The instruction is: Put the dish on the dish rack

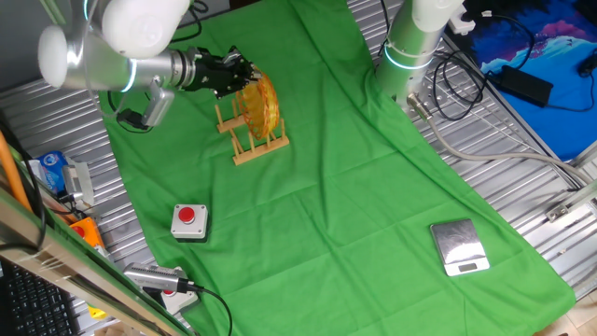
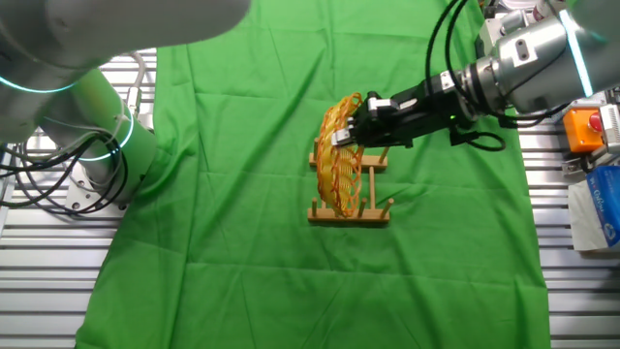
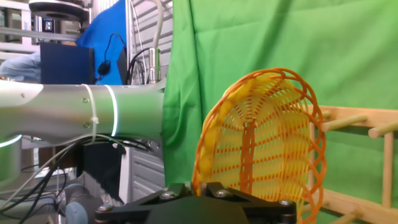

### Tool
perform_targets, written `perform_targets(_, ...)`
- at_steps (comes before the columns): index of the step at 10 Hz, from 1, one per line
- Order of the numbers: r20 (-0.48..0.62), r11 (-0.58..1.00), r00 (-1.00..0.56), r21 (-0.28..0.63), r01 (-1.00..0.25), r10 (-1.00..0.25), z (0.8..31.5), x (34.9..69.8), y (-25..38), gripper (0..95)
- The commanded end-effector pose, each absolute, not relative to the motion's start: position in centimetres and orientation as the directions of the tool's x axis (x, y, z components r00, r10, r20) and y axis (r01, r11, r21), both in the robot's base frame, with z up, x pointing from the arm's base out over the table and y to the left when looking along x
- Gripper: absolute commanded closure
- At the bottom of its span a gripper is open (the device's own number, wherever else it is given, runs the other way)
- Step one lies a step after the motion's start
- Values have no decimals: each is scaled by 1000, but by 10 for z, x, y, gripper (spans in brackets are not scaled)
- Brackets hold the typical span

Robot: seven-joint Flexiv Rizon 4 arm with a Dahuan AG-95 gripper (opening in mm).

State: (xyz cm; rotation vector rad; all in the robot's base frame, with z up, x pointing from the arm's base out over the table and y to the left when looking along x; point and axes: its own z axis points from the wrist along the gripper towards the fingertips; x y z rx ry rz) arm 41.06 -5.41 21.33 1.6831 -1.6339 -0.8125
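Dish (image 2: 341, 155) is seen standing on edge among the pegs of the dish rack (image 2: 351, 199). In the other fixed view the gripper (image 2: 360, 126) is seen at the dish's upper rim; the fingers pinch it. Hand view adds the woven inside of the dish (image 3: 261, 143), orange centre streak included, with the fingertips hidden. One fixed view alone shows a grey box with red button (image 1: 189, 221) and the silver scale (image 1: 459, 247), well apart on the green cloth (image 1: 354, 187). Cloth is laid over a ribbed metal table (image 1: 522, 177). Count: one dish, one rack, one scale, two button boxes.
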Motion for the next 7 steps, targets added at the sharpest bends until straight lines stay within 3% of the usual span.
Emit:
perform_targets(1, -3, -18, 27, 803, -596, -1000, 216, 414, -53, 760)
perform_targets(7, -5, -18, 24, 791, -612, -1000, 216, 414, -54, 760)
